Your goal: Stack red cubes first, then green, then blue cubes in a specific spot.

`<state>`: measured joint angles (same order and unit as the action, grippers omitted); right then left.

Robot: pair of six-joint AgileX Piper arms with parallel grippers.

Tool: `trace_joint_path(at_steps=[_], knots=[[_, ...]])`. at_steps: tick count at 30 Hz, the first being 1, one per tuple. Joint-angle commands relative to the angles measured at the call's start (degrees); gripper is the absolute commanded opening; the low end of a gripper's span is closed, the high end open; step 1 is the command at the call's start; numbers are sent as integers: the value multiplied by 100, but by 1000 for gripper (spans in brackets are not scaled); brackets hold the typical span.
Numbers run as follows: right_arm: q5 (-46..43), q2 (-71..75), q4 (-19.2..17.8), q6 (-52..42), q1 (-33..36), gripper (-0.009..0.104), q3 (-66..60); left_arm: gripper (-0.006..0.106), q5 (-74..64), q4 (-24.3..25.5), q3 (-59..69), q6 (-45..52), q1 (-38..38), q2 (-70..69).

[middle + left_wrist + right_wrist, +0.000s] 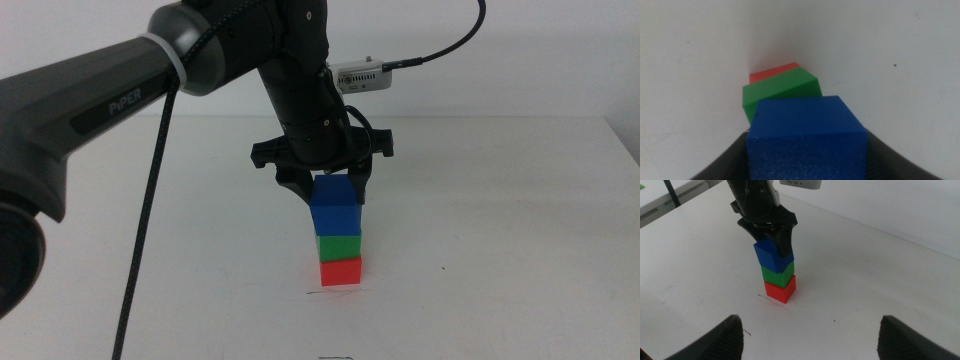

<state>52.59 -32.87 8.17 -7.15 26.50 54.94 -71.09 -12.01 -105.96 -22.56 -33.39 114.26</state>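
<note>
Here left gripper (pixel 336 190) jaws clamp blue cube (pixel 335 212), hiding its sides; right gripper (pixel 810 330) jaws apart

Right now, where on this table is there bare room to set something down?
White tabletop lies bare right of the stack and to its left past the black cable. It is crowded only at the stack: red cube, green cube, blue cube in the left gripper.

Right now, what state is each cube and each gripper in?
Red cube: on the table at the dark line, bottom of the stack.
Green cube: on the red one.
Blue cube: on top, between the jaws.
Left gripper: shut on the blue cube.
Right gripper: open, waiting apart.
</note>
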Motion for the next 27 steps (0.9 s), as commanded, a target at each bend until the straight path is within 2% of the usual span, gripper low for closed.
trace_joint_path(at_steps=[1, 2, 3, 9, 14, 27], knots=[[-423, -34, -10, -85, -51, 70, 136, -2, -317, -162, -141, 14, -30, -224], [-423, -34, -10, -85, -51, 70, 136, -2, -317, -162, -141, 14, -30, -224], [-423, -34, -10, -85, -51, 70, 136, 30, -218, -162, -141, 72, -30, -224], [-423, -34, -10, -85, -51, 70, 136, 68, -103, -162, -141, 165, -30, -224], [-423, -34, -10, -85, -51, 70, 136, 92, -103, -151, -141, 257, -24, -233], [-423, -34, -10, -85, -51, 70, 136, 94, -418, 6, -720, 236, -24, -493]])
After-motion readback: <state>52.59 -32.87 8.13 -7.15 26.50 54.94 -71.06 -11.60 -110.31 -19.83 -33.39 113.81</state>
